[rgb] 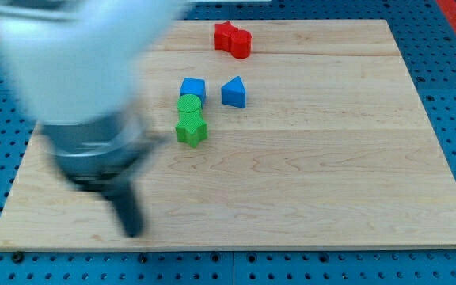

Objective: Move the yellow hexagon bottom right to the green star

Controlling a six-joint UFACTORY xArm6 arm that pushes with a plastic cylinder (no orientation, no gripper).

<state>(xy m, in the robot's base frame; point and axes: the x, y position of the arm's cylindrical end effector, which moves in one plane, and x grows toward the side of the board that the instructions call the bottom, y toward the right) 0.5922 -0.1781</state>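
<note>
The green star [191, 131] lies left of the board's middle, with a green round block [189, 104] touching its top side. No yellow hexagon shows; my blurred arm covers the board's left part and may hide it. My tip [135, 231] is near the board's bottom left, well below and left of the green star, touching no visible block.
A blue cube [192, 87] sits just above the green round block. A blue triangular block [233, 92] lies to its right. A red block [233, 39] sits near the top edge. The wooden board [331, 182] rests on a blue pegboard.
</note>
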